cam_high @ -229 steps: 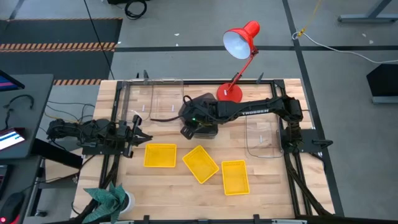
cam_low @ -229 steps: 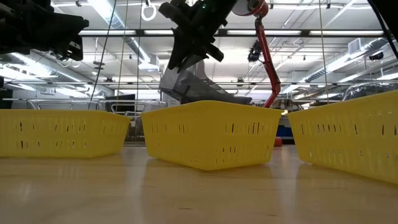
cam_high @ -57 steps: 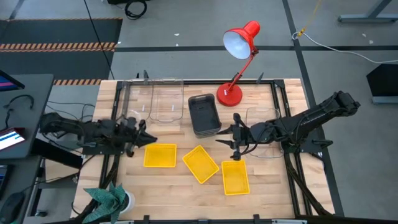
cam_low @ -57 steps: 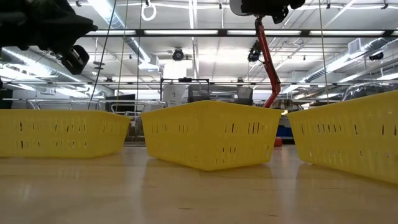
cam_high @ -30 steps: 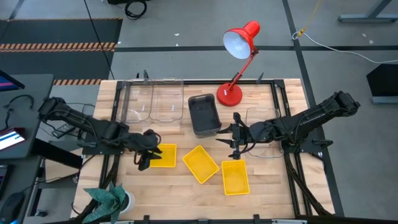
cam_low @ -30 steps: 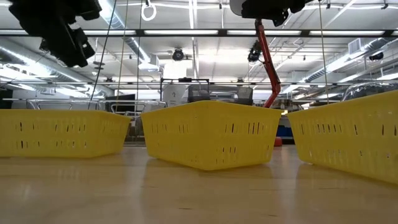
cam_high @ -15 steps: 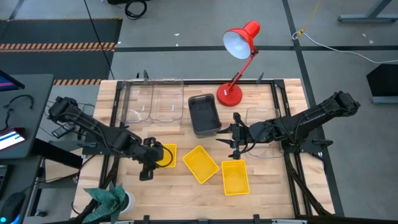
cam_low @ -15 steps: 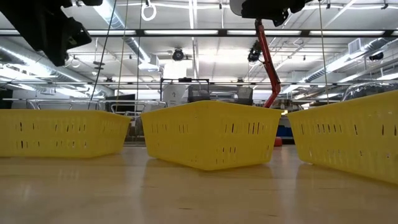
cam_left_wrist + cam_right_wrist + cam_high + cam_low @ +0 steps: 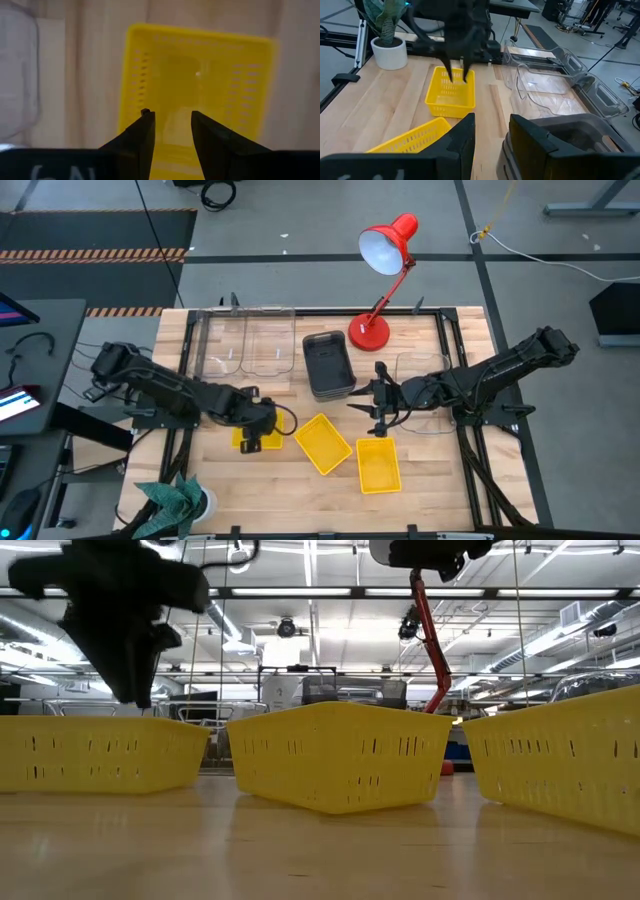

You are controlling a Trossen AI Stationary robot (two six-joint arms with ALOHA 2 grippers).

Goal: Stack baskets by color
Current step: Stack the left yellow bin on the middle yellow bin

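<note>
Three yellow baskets stand on their bottoms in a row near the table's front: left (image 9: 275,440), middle (image 9: 322,443), right (image 9: 378,464). A dark grey basket (image 9: 327,363) sits at the back middle, and clear baskets lie at the back left (image 9: 255,340) and at the right (image 9: 425,395). My left gripper (image 9: 250,442) is open and points down just above the left yellow basket (image 9: 200,80), its fingertips over the basket's inside. My right gripper (image 9: 378,405) hangs open in the air between the grey basket (image 9: 560,145) and the right yellow basket.
A red desk lamp (image 9: 385,250) stands at the table's far edge beside the grey basket. A potted plant (image 9: 180,500) sits at the near left corner. Bare wood shows in front of the yellow baskets.
My left gripper has swung toward the table's right, from beside the left yellow basket to over it. It has tipped from slanting to pointing nearly straight down and has sunk a little. The yellow baskets have not moved, but the dark grey basket, tilted in my right gripper before, now stands on the table.
</note>
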